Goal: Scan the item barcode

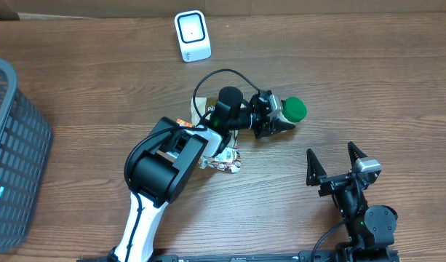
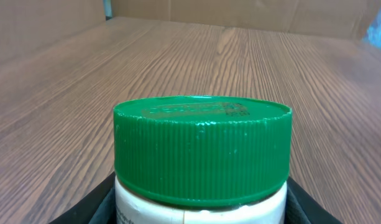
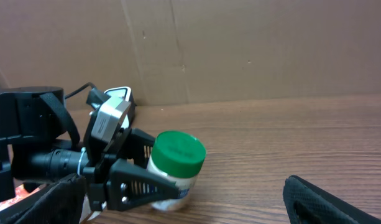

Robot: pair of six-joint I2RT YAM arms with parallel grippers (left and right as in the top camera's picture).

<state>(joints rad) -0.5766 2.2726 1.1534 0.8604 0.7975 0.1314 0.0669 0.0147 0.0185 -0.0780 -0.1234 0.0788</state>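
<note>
Lettering on green cap (image 2: 202, 155) of held bottle (image 2: 196, 214) is unreadable.

The table (image 1: 383, 58) lies bare to the right of the scanner (image 1: 192, 36), open room for a gripper. The left arm (image 1: 168, 164) slants across the middle with the bottle (image 1: 294, 109) at its tip, barring the straight way from lower right to the scanner. A packet (image 1: 228, 161) lies against the arm. The basket (image 1: 12, 153) walls off the left edge. Between the bottle and the right gripper (image 1: 330, 150) the wood is free. Cardboard (image 3: 240, 50) closes the far side.
</note>
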